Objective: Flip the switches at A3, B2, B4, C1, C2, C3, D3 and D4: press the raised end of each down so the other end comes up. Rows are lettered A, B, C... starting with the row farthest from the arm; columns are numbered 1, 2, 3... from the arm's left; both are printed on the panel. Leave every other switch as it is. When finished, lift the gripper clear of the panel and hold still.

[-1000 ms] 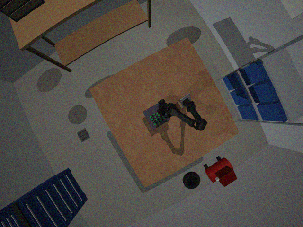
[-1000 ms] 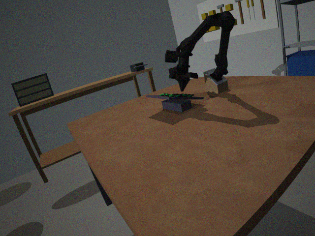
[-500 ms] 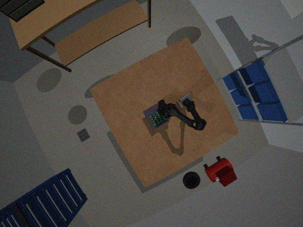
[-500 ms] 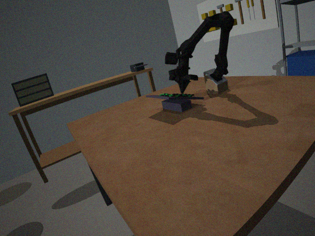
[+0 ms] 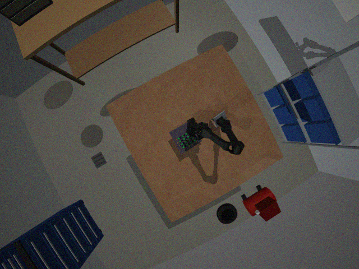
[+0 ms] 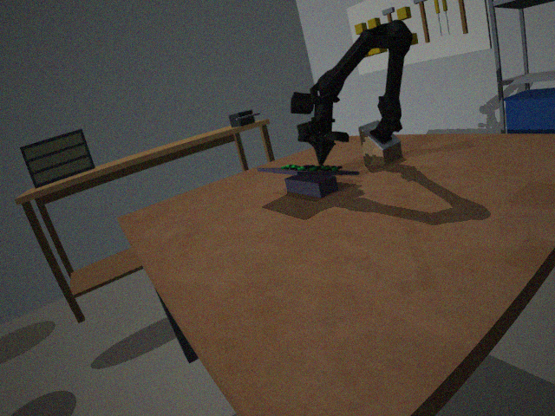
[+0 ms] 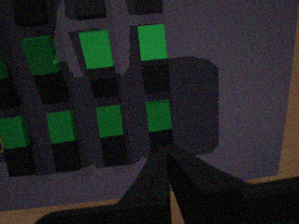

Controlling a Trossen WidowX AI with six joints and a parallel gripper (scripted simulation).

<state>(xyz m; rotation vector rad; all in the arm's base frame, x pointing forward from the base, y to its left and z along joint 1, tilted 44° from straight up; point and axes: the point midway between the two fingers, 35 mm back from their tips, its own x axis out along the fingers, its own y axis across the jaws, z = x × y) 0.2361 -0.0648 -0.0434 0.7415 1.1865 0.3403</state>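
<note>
The purple panel (image 5: 177, 130) (image 6: 272, 170) (image 7: 254, 93) carries rows of rocker switches with green far halves and black near halves. My gripper (image 6: 321, 164) (image 7: 163, 149) is shut and empty, pointing down. In the wrist view its tips are at the black near end of the D4 switch (image 7: 159, 115); whether they touch it I cannot tell. The D3 switch (image 7: 109, 120) is just left. The C3 switch (image 7: 96, 49) and C4 switch (image 7: 152, 42) look brighter green than the C2 switch (image 7: 41, 55). Row B shows only black ends; row A is out of the wrist view.
The panel sits on a purple block (image 6: 304, 185) on the wooden table (image 5: 179, 185) (image 6: 336, 290). The arm's grey base (image 6: 385, 150) stands beyond the panel. The arm (image 5: 217, 140) hides part of the panel in the top view. A workbench (image 6: 147, 150) stands off the table.
</note>
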